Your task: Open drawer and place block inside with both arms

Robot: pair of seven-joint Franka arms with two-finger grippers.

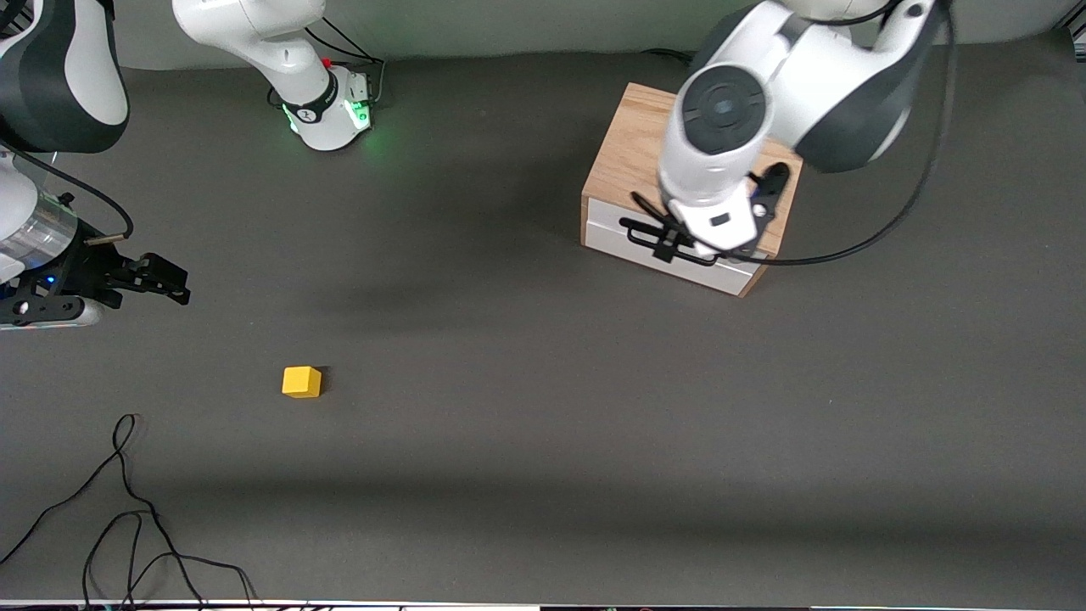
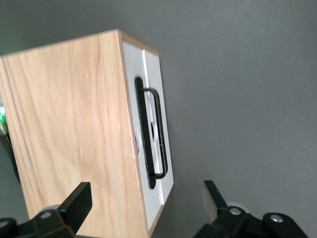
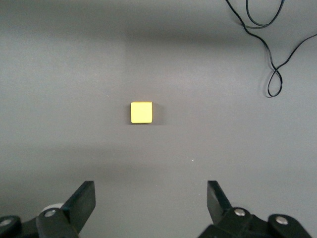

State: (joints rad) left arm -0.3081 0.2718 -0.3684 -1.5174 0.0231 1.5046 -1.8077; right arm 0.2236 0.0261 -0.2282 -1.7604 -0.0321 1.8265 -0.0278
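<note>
Left gripper: hangs over the front edge of the cabinet, high above the drawer's handle; in the left wrist view its jaws are spread wide, one finger over the wooden top and the other over the bench in front of the white panel, pinching nothing and touching nothing that can be seen
Right gripper: held in the air at the right arm's end of the bench, over bare grey surface; the right wrist view shows its jaws spread wide and empty, with the block on the bench between the lines of the two fingers but well apart from them
Block: small yellow cube sitting flat on the bench, toward the right arm's end, nearer to the front camera than the cabinet and well apart from it; nothing touches it
Drawer: shut, its white front flush with the cabinet's face; the long black wire handle runs along the panel, free of both fingers
Cabinet: light wooden box standing toward the left arm's end of the bench, front turned toward the front camera and slightly askew
Loose cable: thin black wire curling on the bench near the front camera, at the right arm's end, nearer the camera than the block
</note>
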